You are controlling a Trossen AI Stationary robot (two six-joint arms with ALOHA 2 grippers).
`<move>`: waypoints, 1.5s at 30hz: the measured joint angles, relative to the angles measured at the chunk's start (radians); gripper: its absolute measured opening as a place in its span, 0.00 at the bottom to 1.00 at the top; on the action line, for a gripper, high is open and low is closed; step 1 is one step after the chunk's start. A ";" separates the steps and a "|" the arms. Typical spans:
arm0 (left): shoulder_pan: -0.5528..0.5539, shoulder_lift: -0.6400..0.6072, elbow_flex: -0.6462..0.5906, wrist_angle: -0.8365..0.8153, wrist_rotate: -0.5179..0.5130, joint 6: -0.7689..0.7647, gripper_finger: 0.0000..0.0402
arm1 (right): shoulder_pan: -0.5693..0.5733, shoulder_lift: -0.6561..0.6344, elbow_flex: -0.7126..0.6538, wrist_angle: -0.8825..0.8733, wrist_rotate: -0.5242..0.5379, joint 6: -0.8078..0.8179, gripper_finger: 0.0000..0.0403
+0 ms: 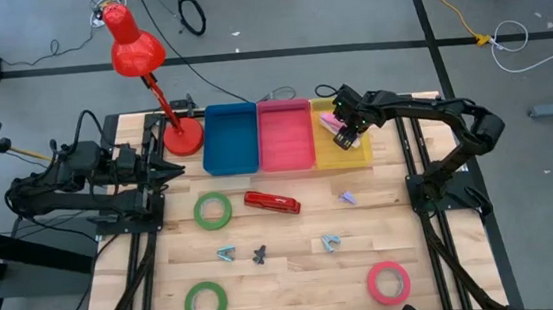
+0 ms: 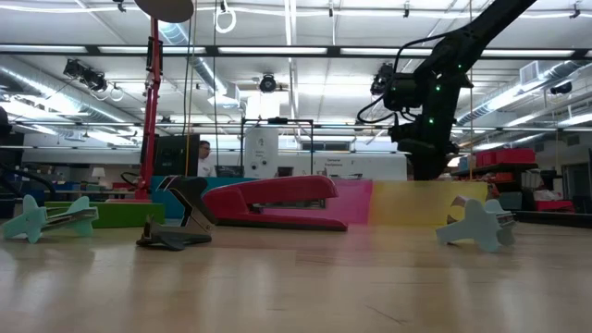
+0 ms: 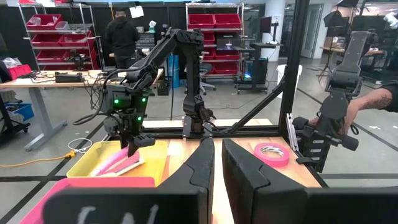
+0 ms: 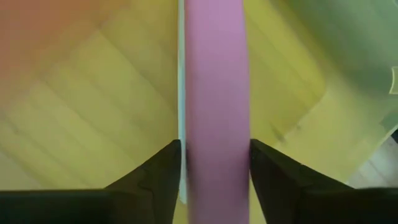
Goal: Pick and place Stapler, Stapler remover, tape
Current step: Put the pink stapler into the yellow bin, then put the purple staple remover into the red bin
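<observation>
My right gripper (image 1: pixel 343 134) is over the yellow bin (image 1: pixel 359 156) and opening around a pink stapler (image 1: pixel 329 122), which also shows in the left wrist view (image 3: pixel 118 163). A red stapler (image 1: pixel 272 203) lies flat mid-table. Two green tape rolls (image 1: pixel 212 211) (image 1: pixel 205 302) and a pink-red one (image 1: pixel 389 282) lie flat. Two teal staple removers (image 1: pixel 226 254) (image 1: pixel 330 243), a dark one (image 1: pixel 259 255) and a purple one (image 1: pixel 347 198) lie on the wood. My left gripper (image 1: pixel 168 172) waits shut at the table's left edge. My right gripper has the pink stapler's two long sides (image 4: pixel 214 155) between its two fingers (image 4: pixel 155 177). The fingers come from above and lie across it. In the left wrist view the stapler slants down from the fingers (image 3: pixel 134 140) into the yellow bin.
A blue bin (image 1: pixel 230 139) and a pink bin (image 1: pixel 286 134) stand left of the yellow one along the far edge. A red desk lamp (image 1: pixel 182 135) stands at the far left. People show in the room beyond the table.
</observation>
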 joint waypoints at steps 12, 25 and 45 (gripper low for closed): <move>0.000 0.000 0.000 0.000 0.000 0.000 0.09 | 0.000 -0.086 0.000 0.001 0.000 -0.079 0.56; 0.000 0.000 0.000 0.000 0.000 0.000 0.09 | 0.055 -0.344 0.000 -0.078 -0.108 -0.060 0.55; 0.000 0.000 0.000 0.000 0.000 0.000 0.09 | 0.383 -0.429 -0.057 -0.157 -0.107 0.085 0.55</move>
